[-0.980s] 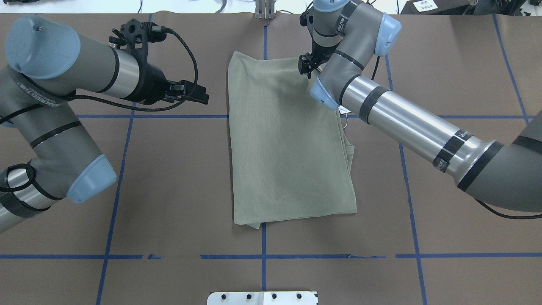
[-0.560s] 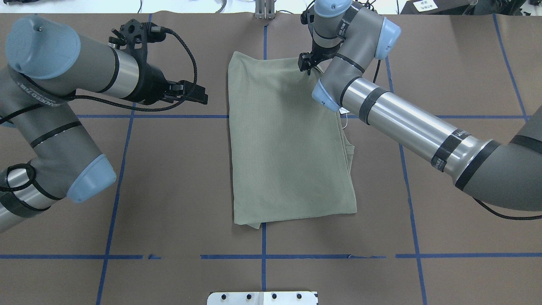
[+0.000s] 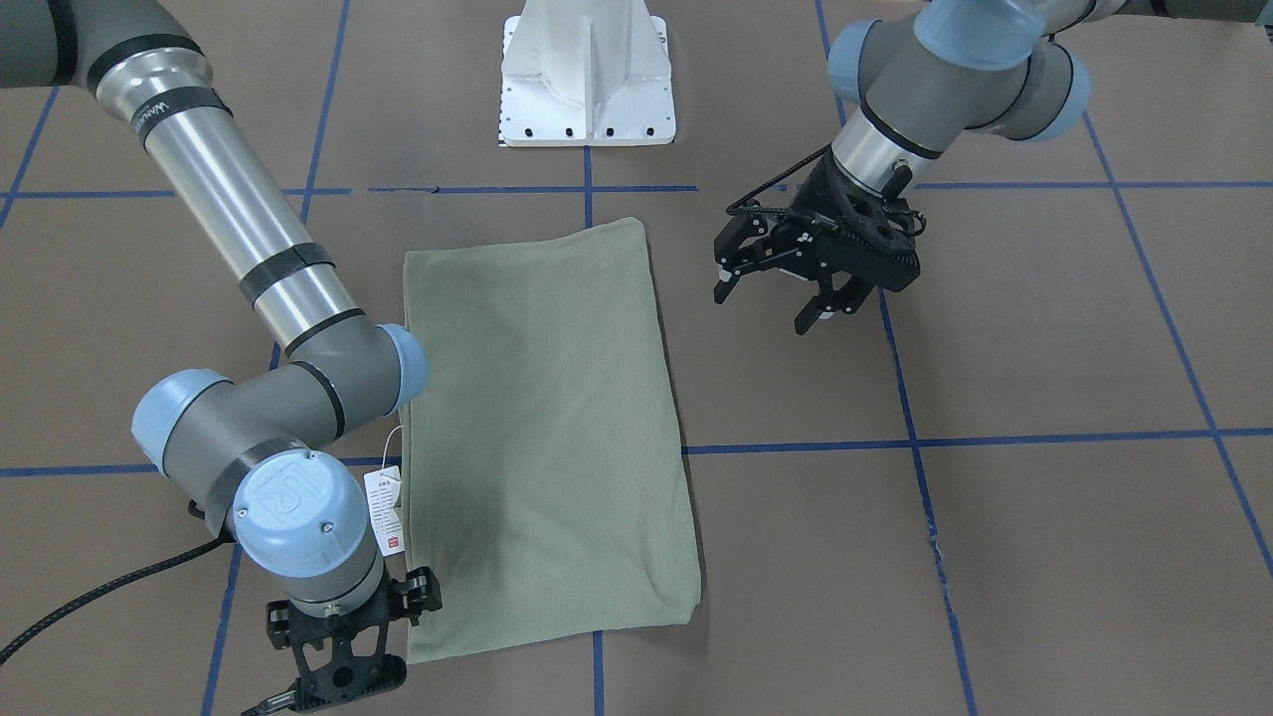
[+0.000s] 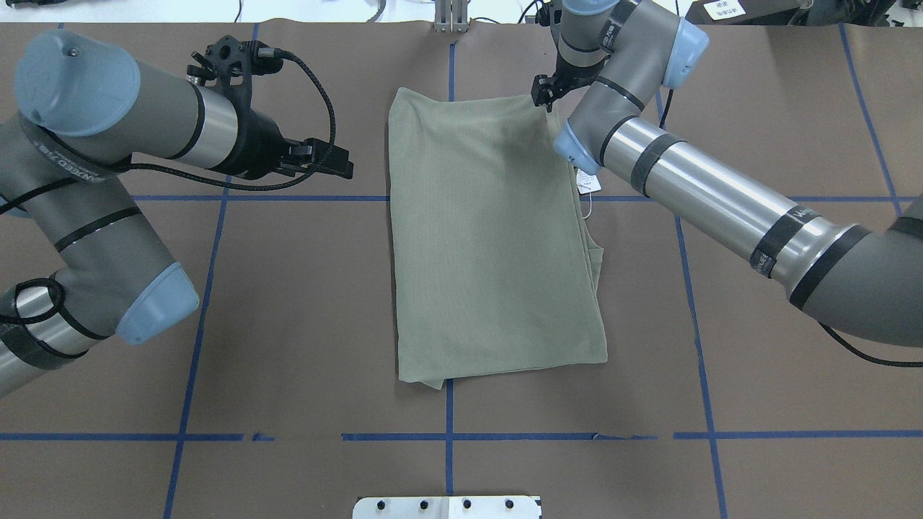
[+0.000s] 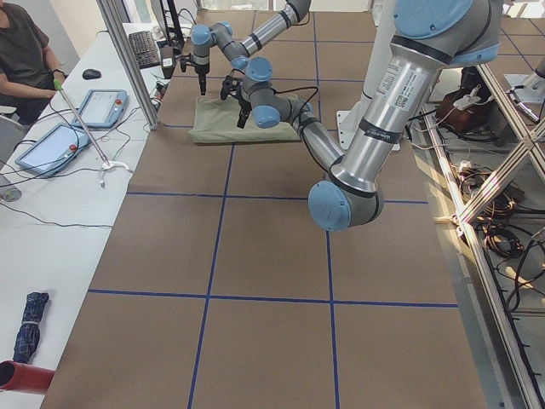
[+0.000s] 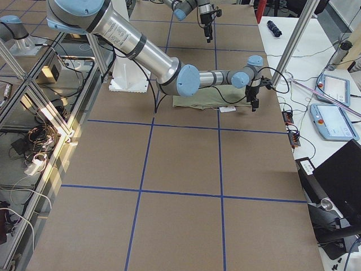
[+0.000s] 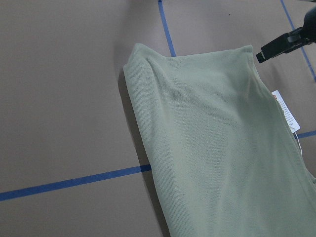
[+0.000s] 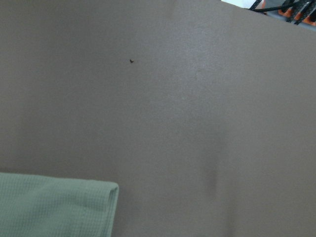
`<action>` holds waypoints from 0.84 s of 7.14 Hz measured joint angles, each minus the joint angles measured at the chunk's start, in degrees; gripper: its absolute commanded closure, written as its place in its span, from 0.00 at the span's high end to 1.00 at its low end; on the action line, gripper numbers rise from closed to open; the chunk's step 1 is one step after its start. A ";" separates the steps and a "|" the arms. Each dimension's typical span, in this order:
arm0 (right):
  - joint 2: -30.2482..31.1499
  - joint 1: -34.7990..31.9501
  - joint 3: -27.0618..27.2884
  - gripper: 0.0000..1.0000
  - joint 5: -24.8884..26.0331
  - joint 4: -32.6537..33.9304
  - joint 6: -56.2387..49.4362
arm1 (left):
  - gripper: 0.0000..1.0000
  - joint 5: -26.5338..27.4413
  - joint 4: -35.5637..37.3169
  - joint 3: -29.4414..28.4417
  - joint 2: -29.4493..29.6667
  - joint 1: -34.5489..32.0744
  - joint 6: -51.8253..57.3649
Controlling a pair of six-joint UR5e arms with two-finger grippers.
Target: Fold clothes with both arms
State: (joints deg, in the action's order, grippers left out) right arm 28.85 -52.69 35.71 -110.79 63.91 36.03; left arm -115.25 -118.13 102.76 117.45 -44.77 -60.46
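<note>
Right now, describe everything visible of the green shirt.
The shirt is a pale sage-green, fine-ribbed knit, folded into a long rectangle with no sleeves showing. It lies flat on the brown table, across blue tape lines. Layered edges show along its right side, where a white hang tag with a red mark sticks out. The right pincer hangs beside its far right corner; the left pincer is well apart.

Bench [image 4: 288,324]: surfaced in brown paper, divided into squares by blue tape lines [image 4: 448,437]. White metal pedestal [image 3: 587,75]: set at one bench edge. White side table [image 5: 51,213]: placed along the opposite edge; a keyboard [image 5: 146,49], a mouse [image 5: 92,74] and two screen tablets [image 5: 106,106] are laid out on it. Aluminium post [image 5: 128,60]: stood upright between bench and side table. Loose cables [image 5: 485,196]: seen under an open frame.
</note>
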 measured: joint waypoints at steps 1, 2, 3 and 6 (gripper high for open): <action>1.49 -0.34 3.26 1.00 -1.47 0.96 0.21 | 1.00 -0.79 -1.04 -0.82 -0.02 0.07 -0.57; 5.13 -0.46 10.94 1.00 -4.12 4.39 0.42 | 1.00 -2.22 -1.54 -1.13 -0.07 0.47 -2.84; 9.57 -0.47 21.12 1.00 -6.55 10.45 0.54 | 1.00 -3.37 -1.72 -1.08 -0.12 1.55 -7.05; 24.92 0.41 49.45 1.00 -13.34 21.62 4.22 | 0.99 1.43 -1.77 0.25 -0.07 12.06 -27.18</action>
State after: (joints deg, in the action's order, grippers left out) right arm 53.77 -52.28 85.16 -124.13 85.53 40.25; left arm -113.82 -119.90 103.01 117.38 -32.71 -87.64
